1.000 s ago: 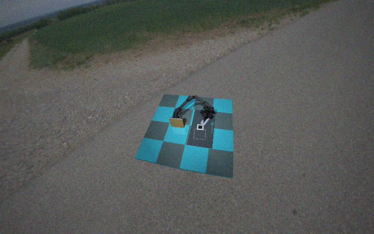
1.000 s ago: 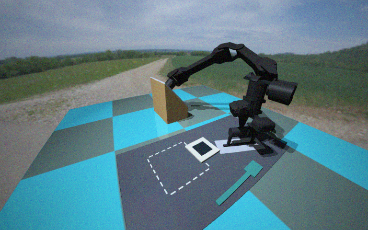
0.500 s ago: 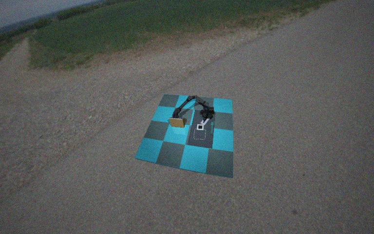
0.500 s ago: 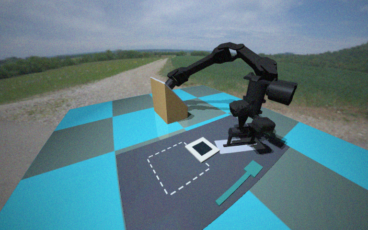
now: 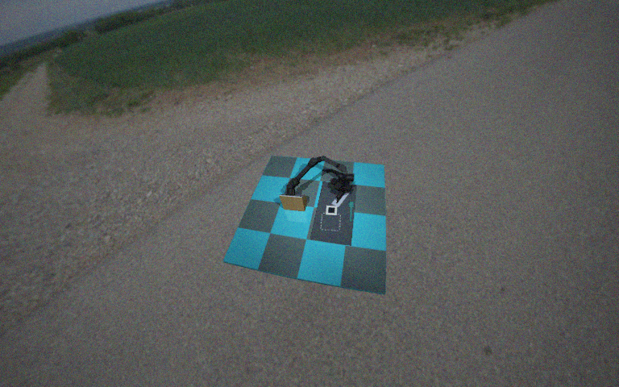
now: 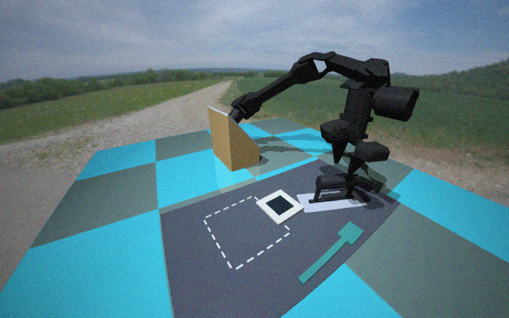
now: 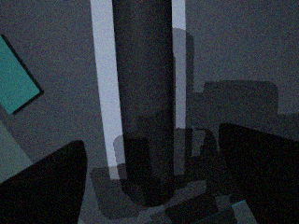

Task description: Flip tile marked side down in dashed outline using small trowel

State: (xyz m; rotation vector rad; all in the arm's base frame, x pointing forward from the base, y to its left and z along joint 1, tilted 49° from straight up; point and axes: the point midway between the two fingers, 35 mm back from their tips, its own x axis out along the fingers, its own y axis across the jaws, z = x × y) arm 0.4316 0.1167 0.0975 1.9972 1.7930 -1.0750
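Note:
The tile (image 5: 331,210) (image 6: 260,205) lies flat with its dark-square marked side up, over the back-right corner of the dashed outline (image 6: 236,268) on the dark mat (image 5: 329,236) (image 6: 195,285). The trowel, with a pale blade (image 6: 309,208) (image 7: 105,93) and a raised black handle (image 6: 332,182) (image 7: 142,70), lies behind the tile, its blade end close to the tile's edge. My gripper (image 6: 344,167) (image 7: 153,134) is open above the trowel's handle. The wrist view shows one finger on each side of the handle, apart from it. The handle's rear end is partly hidden in shadow.
A flat teal tool (image 5: 351,210) (image 6: 350,233) (image 7: 18,84) lies on the mat's right side. A tan wedge-shaped block (image 5: 292,203) (image 6: 221,140) stands left of the mat, in front of the arm's lower part. The arm reaches over from behind it.

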